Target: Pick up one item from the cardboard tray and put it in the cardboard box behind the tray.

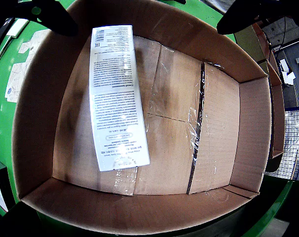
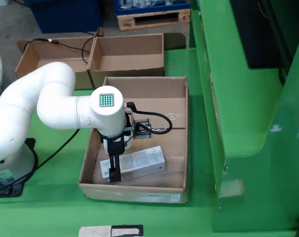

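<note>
A long white carton with printed text point(image 1: 117, 96) lies flat on the floor of the cardboard tray point(image 1: 250, 133), towards its left side in the wrist view. In the fixed view the same carton point(image 2: 139, 160) rests near the front of the tray point(image 2: 185, 143). My gripper point(image 1: 145, 27) is open, its two dark fingers spread wide at the top corners of the wrist view, nothing between them. In the fixed view the gripper point(image 2: 115, 169) hangs over the carton's left end. The cardboard box point(image 2: 130, 61) behind the tray holds nothing I can see.
A second open cardboard box point(image 2: 51, 61) stands left of the first, with a black cable point(image 2: 65, 43) draped over it. A tall green machine frame point(image 2: 238, 98) borders the tray's right side. The arm's base point(image 2: 9, 163) stands at the left. A wooden pallet point(image 2: 152, 19) is at the back.
</note>
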